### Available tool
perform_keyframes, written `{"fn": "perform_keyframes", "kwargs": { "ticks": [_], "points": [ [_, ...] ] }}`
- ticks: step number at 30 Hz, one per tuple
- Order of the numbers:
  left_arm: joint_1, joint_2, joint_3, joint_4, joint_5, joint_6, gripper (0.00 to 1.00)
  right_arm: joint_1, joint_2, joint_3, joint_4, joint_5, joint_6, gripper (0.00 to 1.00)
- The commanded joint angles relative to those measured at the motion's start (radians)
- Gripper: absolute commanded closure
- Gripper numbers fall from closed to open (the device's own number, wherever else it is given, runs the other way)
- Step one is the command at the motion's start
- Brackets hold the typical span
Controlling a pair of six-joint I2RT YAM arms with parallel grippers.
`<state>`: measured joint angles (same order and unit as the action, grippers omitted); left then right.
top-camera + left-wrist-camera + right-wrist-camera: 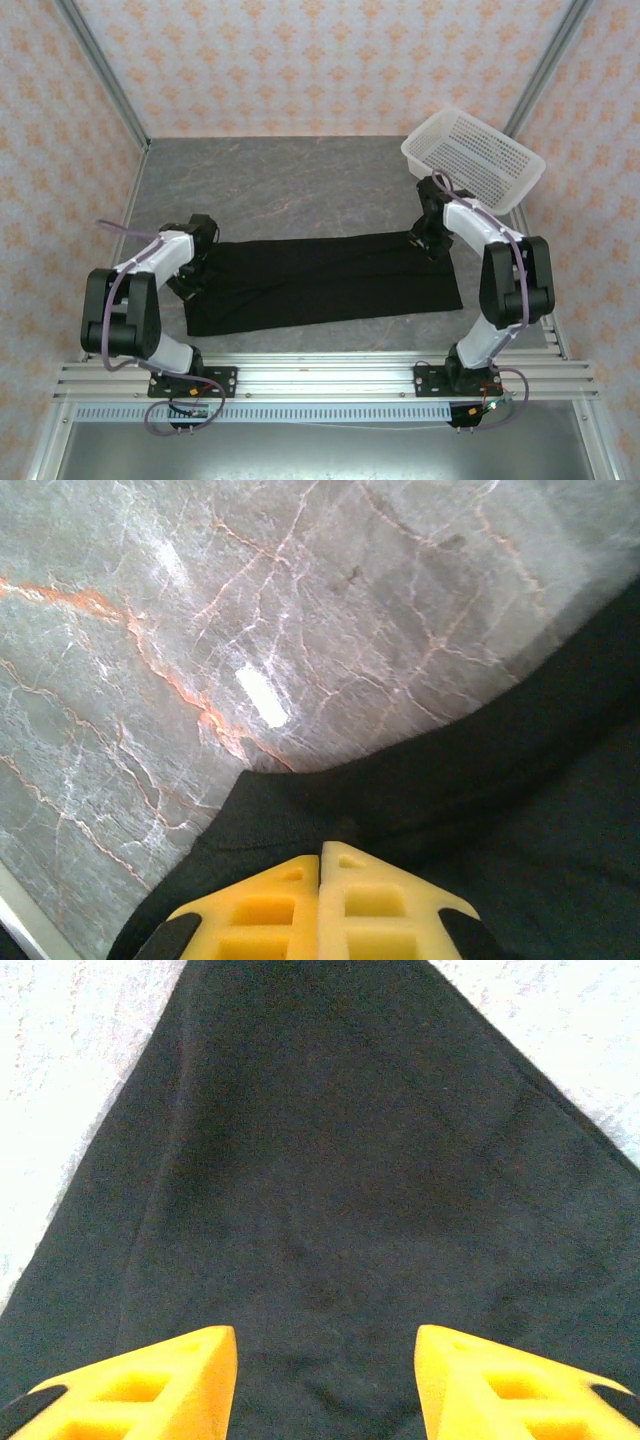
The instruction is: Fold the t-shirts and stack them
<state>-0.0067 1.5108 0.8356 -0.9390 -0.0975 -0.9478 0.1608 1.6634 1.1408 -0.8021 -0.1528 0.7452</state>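
Black-and-white arms (165,255) (purple cables (125,228) trailing); yellow, hollow-celled tool fingers (150,1380).

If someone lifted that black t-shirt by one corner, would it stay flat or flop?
Probably floppy: the black t-shirt lies flat in soft folds, so a lifted corner would likely sag. It looks thin and light for its spread. Pushed, it would probably bunch up on the table rather than slide whole.

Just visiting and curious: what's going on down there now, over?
Left fingers closed at left end of t-shirt. Right fingers open over its right end. T-shirt flat, a long band. Basket far right, clear of it.
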Motion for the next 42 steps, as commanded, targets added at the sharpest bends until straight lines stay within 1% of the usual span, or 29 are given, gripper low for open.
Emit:
{"fn": "perform_keyframes", "kwargs": {
  "ticks": [1, 2, 3, 4, 5, 7, 8, 9, 11, 13, 15, 18, 21, 25, 28, 31, 33, 34, 37, 39, 42],
  "points": [
    [0.002, 0.039, 0.055, -0.046, -0.073, 0.012, 0.90, 0.003, -0.058, -0.017, -0.038, 0.041, -0.033, 0.48],
    [0.002, 0.041, 0.076, -0.068, -0.083, 0.007, 0.77, 0.003, -0.069, -0.018, -0.047, 0.043, -0.041, 0.47],
    [0.002, 0.028, 0.094, -0.088, -0.096, 0.004, 0.61, 0.003, -0.079, -0.019, -0.054, 0.045, -0.048, 0.47],
    [0.002, 0.007, 0.110, -0.106, -0.106, -0.003, 0.52, 0.003, -0.089, -0.021, -0.057, 0.045, -0.054, 0.46],
    [0.002, -0.029, 0.128, -0.129, -0.117, -0.013, 0.46, 0.003, -0.099, -0.025, -0.057, 0.045, -0.058, 0.46],
    [-0.005, -0.118, 0.156, -0.152, -0.113, -0.026, 0.43, 0.002, -0.105, -0.034, -0.051, 0.036, -0.067, 0.46],
    [-0.009, -0.164, 0.160, -0.156, -0.090, -0.037, 0.43, 0.001, -0.100, -0.035, -0.041, 0.024, -0.071, 0.46],
    [-0.011, -0.202, 0.157, -0.151, -0.044, -0.051, 0.44, 0.000, -0.088, -0.032, -0.036, 0.011, -0.075, 0.47],
    [-0.016, -0.236, 0.126, -0.133, 0.076, -0.091, 0.50, 0.001, -0.051, -0.021, -0.019, -0.018, -0.087, 0.50],
    [-0.047, -0.243, 0.073, -0.099, 0.194, -0.152, 0.56, 0.000, -0.012, 0.003, -0.019, -0.024, -0.098, 0.55],
    [-0.099, -0.242, 0.015, -0.041, 0.257, -0.229, 0.60, -0.002, 0.039, 0.033, -0.028, -0.021, -0.119, 0.59],
    [-0.146, -0.203, -0.027, 0.053, 0.272, -0.312, 0.66, -0.006, 0.097, 0.062, -0.037, -0.024, -0.150, 0.61],
    [-0.170, -0.114, -0.027, 0.135, 0.289, -0.346, 0.71, -0.010, 0.153, 0.082, -0.046, -0.026, -0.173, 0.61],
    [-0.173, 0.055, 0.024, 0.158, 0.281, -0.309, 0.76, -0.024, 0.202, 0.086, -0.053, -0.028, -0.189, 0.61],
    [-0.134, 0.218, 0.113, 0.163, 0.272, -0.241, 0.79, -0.029, 0.245, 0.106, -0.080, -0.058, -0.204, 0.61],
    [-0.053, 0.388, 0.287, 0.139, 0.248, -0.155, 0.80, -0.028, 0.248, 0.103, -0.087, -0.073, -0.195, 0.60],
    [-0.018, 0.517, 0.445, 0.120, 0.236, -0.100, 0.80, -0.028, 0.233, 0.080, -0.088, -0.076, -0.175, 0.60],
    [-0.008, 0.590, 0.551, 0.106, 0.248, -0.065, 0.80, -0.026, 0.221, 0.058, -0.083, -0.085, -0.155, 0.60],
    [0.001, 0.815, 0.942, 0.004, 0.311, 0.015, 0.80, -0.016, 0.164, -0.048, -0.036, -0.162, -0.069, 0.59],
    [-0.001, 0.954, 1.220, -0.057, 0.338, 0.031, 0.80, 0.016, 0.115, -0.126, -0.002, -0.220, 0.014, 0.59],
    [-0.003, 1.188, 1.672, -0.145, 0.369, 0.010, 0.79, 0.115, 0.038, -0.243, 0.055, -0.288, 0.181, 0.58]
  ]
}}
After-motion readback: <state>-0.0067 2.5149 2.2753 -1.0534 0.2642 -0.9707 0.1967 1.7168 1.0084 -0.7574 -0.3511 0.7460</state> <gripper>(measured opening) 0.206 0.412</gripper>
